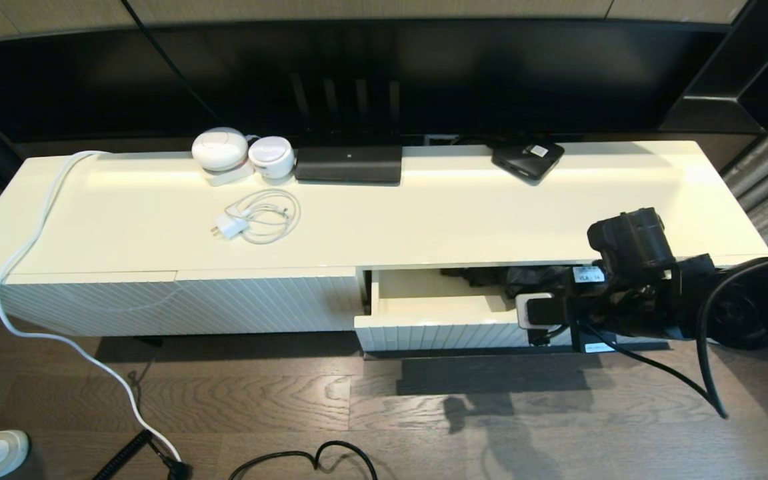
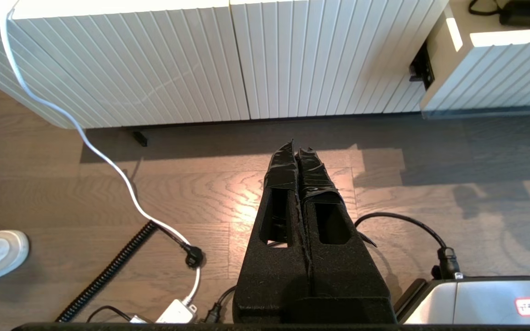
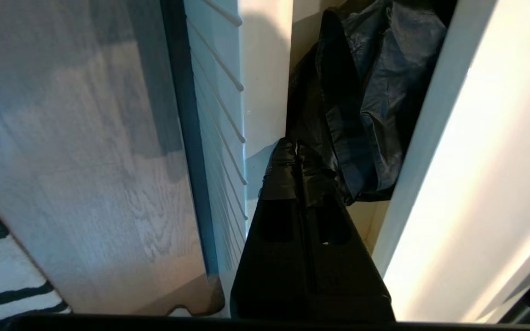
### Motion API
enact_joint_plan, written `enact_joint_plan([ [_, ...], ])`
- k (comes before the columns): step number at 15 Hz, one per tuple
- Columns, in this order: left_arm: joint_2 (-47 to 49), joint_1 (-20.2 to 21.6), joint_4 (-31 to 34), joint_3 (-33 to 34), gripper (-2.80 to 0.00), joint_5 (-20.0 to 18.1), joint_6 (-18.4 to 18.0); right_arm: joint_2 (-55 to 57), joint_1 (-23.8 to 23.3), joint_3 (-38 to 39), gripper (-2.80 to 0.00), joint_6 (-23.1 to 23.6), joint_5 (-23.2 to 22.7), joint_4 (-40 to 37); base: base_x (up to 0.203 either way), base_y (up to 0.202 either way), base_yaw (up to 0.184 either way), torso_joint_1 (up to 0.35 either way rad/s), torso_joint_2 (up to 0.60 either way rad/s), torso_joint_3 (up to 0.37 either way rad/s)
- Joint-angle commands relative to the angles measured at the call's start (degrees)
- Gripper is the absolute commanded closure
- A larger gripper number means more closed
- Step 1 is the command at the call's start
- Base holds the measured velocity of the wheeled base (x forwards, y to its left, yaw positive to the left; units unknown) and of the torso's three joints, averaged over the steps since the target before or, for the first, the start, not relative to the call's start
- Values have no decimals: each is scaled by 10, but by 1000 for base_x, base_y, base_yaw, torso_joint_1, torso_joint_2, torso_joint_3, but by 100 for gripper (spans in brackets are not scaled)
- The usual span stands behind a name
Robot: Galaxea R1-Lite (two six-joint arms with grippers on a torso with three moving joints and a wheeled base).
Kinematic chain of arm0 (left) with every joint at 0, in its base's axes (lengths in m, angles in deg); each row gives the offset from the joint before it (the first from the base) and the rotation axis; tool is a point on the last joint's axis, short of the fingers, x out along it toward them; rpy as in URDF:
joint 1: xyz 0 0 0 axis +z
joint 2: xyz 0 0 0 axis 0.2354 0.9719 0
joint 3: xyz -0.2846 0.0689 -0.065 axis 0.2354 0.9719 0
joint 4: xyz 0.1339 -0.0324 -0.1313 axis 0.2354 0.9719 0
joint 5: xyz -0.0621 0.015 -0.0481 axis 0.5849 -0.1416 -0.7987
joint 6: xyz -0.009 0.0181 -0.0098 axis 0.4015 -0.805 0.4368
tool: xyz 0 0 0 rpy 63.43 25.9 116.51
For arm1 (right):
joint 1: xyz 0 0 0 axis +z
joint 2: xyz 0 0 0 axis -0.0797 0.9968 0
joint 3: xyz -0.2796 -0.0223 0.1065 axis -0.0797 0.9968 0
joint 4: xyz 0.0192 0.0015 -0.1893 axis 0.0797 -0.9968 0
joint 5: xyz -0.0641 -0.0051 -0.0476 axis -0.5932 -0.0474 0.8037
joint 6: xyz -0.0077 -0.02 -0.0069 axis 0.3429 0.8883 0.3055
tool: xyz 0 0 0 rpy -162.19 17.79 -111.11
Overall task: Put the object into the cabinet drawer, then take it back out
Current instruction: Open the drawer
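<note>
The cabinet drawer [image 1: 424, 297] stands partly pulled out at the right of the low cream cabinet; its fluted front [image 3: 214, 115] also shows in the left wrist view [image 2: 490, 73]. The object, a black folding umbrella [image 1: 491, 277], lies inside along the back, partly under the cabinet top, its wrinkly fabric [image 3: 375, 101] showing. My right gripper [image 1: 529, 311] is shut with nothing between its fingers, and its tips [image 3: 292, 148] are just inside the drawer's front wall, right beside the fabric. My left gripper [image 2: 297, 147] hangs shut and empty high over the wooden floor, in front of the fluted panels.
On the cabinet top [image 1: 457, 213] lie a coiled white charger cable [image 1: 261, 217], two white round devices [image 1: 221, 150], a long black device [image 1: 349, 165] and a flat black box [image 1: 527, 159]. A white cord [image 1: 24, 253] trails onto the floor among black cables [image 1: 304, 460].
</note>
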Motion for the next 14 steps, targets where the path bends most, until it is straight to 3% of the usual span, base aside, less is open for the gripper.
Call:
enact_joint_plan([
  [1, 1, 0, 0, 1, 0, 0, 0, -13, 1, 9, 0, 5, 2, -4, 0, 0, 0, 0, 0, 0],
  [9, 0, 0, 0, 1, 0, 0, 0, -57, 3, 65, 0, 4, 0, -50, 0, 0, 0, 0, 0, 0],
  [14, 1, 0, 0, 1, 0, 0, 0, -101, 10, 31, 0, 3, 1, -74, 0, 0, 0, 0, 0, 0],
])
